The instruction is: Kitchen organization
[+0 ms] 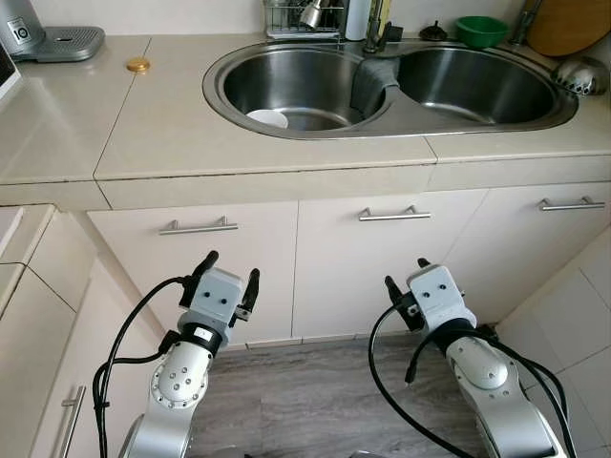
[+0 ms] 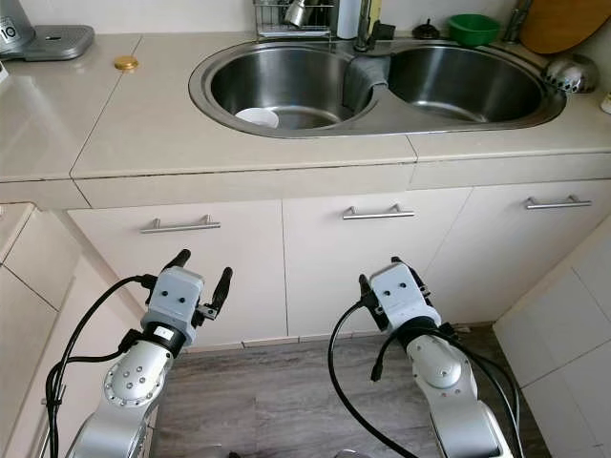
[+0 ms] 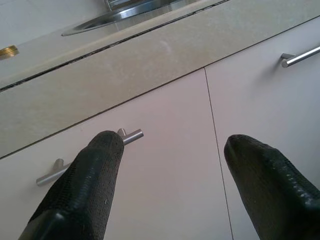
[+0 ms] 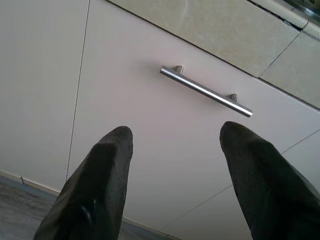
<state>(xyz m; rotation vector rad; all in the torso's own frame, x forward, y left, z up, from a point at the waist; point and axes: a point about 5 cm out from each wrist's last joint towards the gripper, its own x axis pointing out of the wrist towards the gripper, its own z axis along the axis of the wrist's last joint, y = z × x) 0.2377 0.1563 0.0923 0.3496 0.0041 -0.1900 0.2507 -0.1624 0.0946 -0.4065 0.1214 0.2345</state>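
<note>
I'm standing at the sink [image 1: 535, 119] with both arms low by the cupboard doors, nothing held. My left gripper [image 1: 229, 277] and right gripper [image 1: 406, 277] are both spread wide, ready. A white dish [image 1: 267, 118] sits in the left basin, probably my first pick.

The left gripper [image 3: 170, 175] points up at the front of the cupboards, its two black fingers [image 3: 85, 190] spread wide with nothing between them. Past the fingers stand two pale cupboard doors [image 3: 165, 150] split by a thin upright seam, one carrying a silver bar handle [image 3: 90, 155] partly hidden behind a finger, the other a second bar handle [image 3: 300, 56] near the picture's edge. Above the doors runs the beige edge of the counter [image 3: 150, 65], where the rim of the steel sink [image 3: 125, 14] and a small gold lid [image 3: 7, 51] show.
</note>
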